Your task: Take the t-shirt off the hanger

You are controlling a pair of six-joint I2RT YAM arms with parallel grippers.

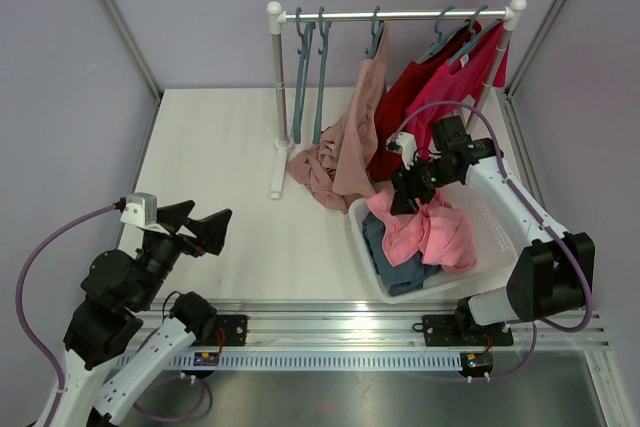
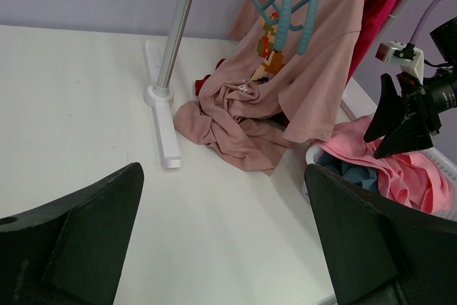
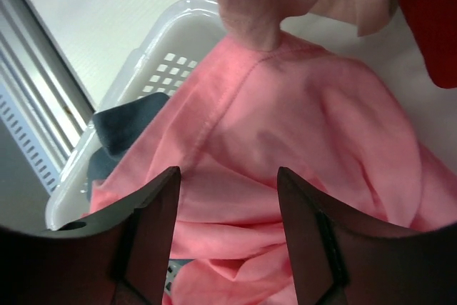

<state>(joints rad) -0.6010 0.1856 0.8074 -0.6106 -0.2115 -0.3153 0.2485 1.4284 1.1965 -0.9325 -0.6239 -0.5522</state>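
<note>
A white basket (image 1: 492, 227) on the table (image 1: 220, 157) holds a pink garment (image 1: 435, 232) lying over a blue garment (image 1: 390, 259).

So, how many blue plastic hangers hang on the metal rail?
5. Two bare blue hangers near the rail's left end, one holding the beige-pink t-shirt, two under the red shirts at right. Others may be hidden.
</note>
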